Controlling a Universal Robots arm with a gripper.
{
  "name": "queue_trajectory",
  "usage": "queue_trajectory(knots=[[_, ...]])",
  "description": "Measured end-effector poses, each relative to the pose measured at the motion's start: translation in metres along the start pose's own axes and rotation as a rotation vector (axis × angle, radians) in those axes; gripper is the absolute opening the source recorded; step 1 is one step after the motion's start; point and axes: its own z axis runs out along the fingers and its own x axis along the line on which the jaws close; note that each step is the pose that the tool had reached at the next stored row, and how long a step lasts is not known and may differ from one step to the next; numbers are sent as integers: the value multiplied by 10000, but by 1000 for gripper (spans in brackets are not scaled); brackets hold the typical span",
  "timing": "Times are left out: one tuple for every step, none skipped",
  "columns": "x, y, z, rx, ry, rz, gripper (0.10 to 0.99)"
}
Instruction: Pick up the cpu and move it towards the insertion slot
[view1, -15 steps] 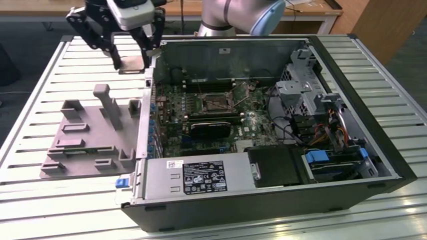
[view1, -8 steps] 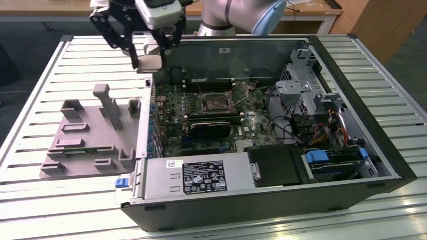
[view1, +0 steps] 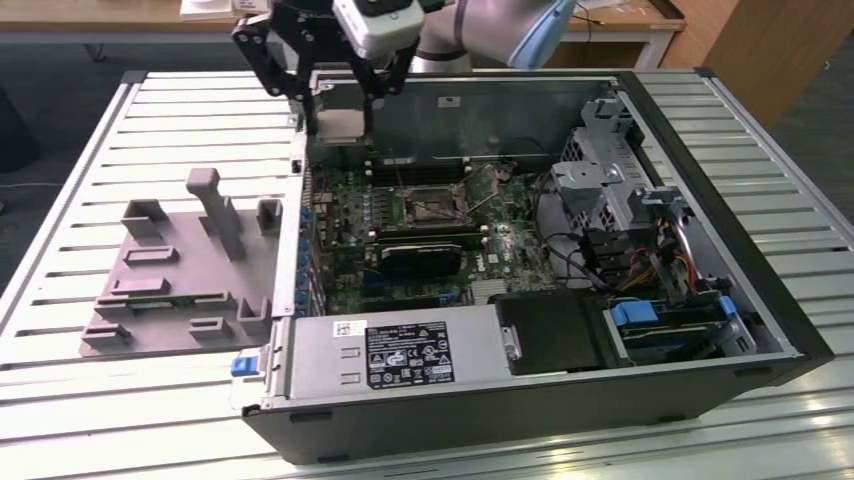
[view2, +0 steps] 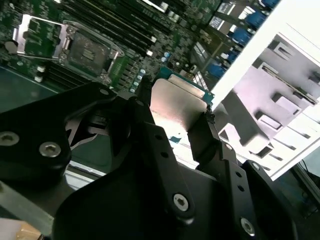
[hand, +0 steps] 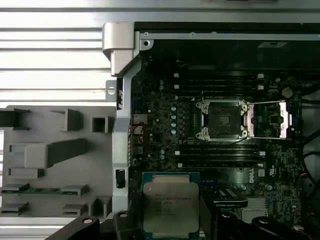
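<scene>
- Slatted metal tabletop (view1: 160, 100) carries an open computer case (view1: 694, 300) lying on its side, with a grey fixture plate (view1: 160, 290) just beside it on the exterior view's left.
- Note the gripper (view2: 175, 117): its jaws are clenched on the cpu (view2: 172, 105), gripping it by two opposite edges, silver top clear between them. In the first wrist view the cpu (hand: 171, 207) hangs above the motherboard (hand: 165, 135), just inside the case wall (hand: 120, 145).
- Locate the insertion slot (hand: 221, 119): its bracket is swung open, and the dark socket is exposed. It lies well apart from the cpu, between two banks of long memory slots (hand: 220, 155).
- Keep the cpu level and the grip steady; judged from the narrow edge hold, a jolt could shift the chip.
- Hold enough height to pass over the memory slots and the raised bracket.
- Align the cpu's edges square to the socket frame while travelling, not at the end.
</scene>
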Motion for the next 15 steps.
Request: queue_trajectory(knots=[[-45,1,0,0,2,-2,537],[-94,1,0,0,3,-1,537],[-139,2,0,0,5,0,537],[-184,3,0,0,6,-1,537],[-229,3,0,1,8,-1,537],[-274,4,0,0,9,1,537],[-319,5,0,0,10,0,537],[-364,6,0,0,12,-2,537],[-413,7,0,1,13,-1,537],[-458,8,0,0,12,0,537],[-503,8,0,0,12,-1,537],[-548,9,0,0,13,-1,537],[-593,10,0,0,13,0,537],[-638,10,0,0,14,-3,537],[-683,11,0,0,14,-3,537]])
